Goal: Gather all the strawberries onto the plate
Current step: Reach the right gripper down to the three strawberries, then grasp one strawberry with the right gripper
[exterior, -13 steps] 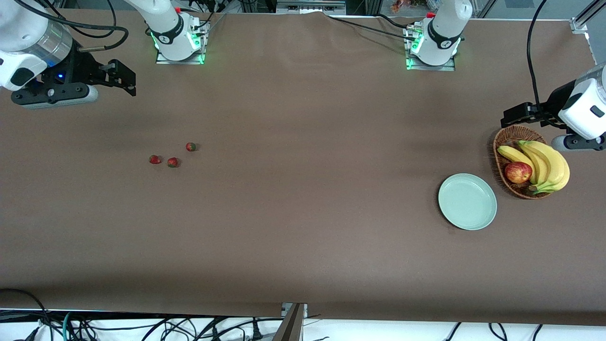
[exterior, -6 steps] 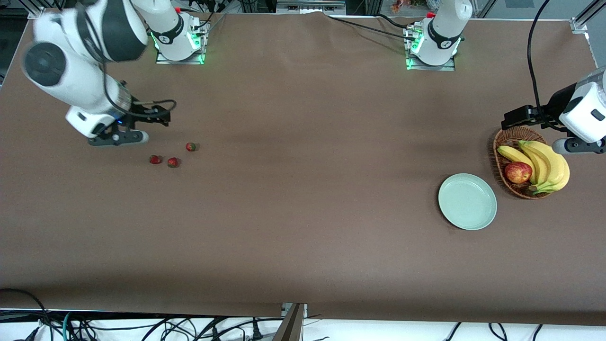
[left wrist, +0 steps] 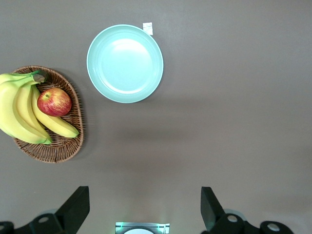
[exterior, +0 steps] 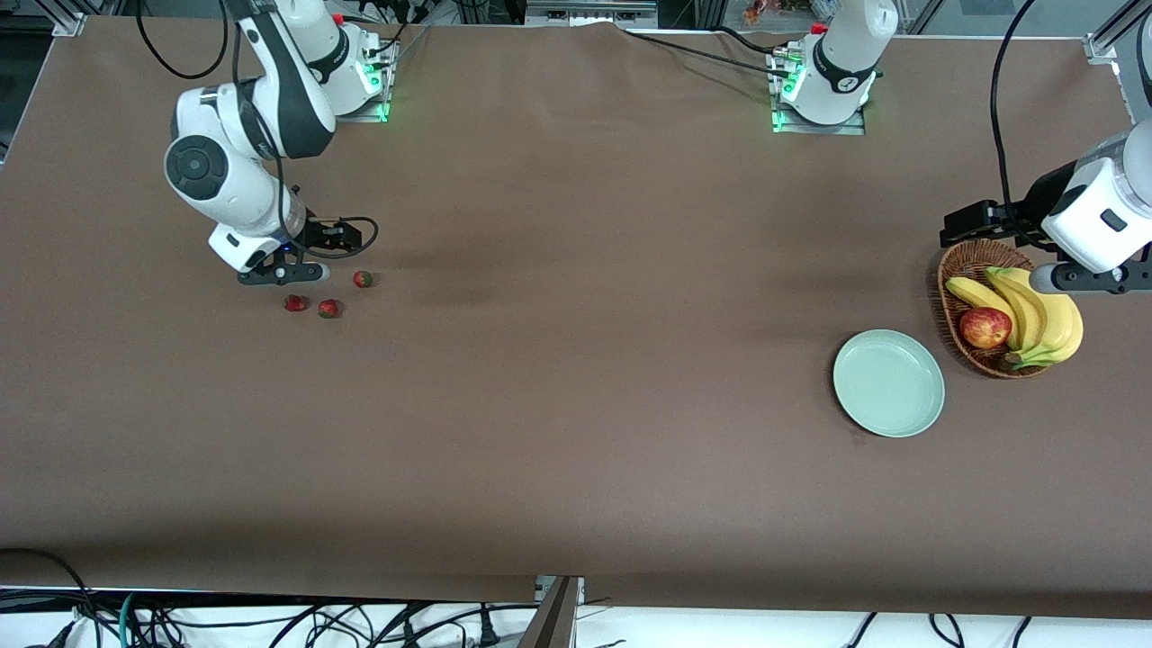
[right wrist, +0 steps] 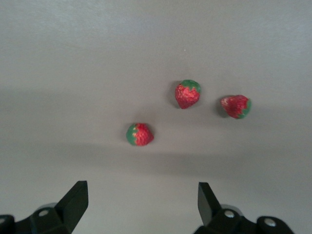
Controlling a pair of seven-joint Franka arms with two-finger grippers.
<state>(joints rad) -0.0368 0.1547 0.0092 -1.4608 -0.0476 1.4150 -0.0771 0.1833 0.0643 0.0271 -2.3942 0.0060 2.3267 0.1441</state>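
Three small red strawberries with green tops lie close together on the brown table (exterior: 363,279) (exterior: 329,309) (exterior: 294,303). They also show in the right wrist view (right wrist: 140,134) (right wrist: 187,94) (right wrist: 236,106). My right gripper (exterior: 342,237) (right wrist: 141,204) is open and empty, low over the table right beside them. The mint-green plate (exterior: 888,383) (left wrist: 125,63) lies empty toward the left arm's end of the table. My left gripper (exterior: 967,220) (left wrist: 145,209) is open and empty, up over the table by the basket's rim.
A wicker basket (exterior: 956,270) (left wrist: 58,148) holds bananas (exterior: 1044,310) and a red-yellow apple (exterior: 985,328) beside the plate. A small white tag (left wrist: 147,28) lies by the plate's rim. Cables hang along the table's near edge.
My right arm has swung in from the table's end and come down, bringing its open gripper next to the strawberries. The left gripper has shifted only slightly. The strawberries and plate have not moved.
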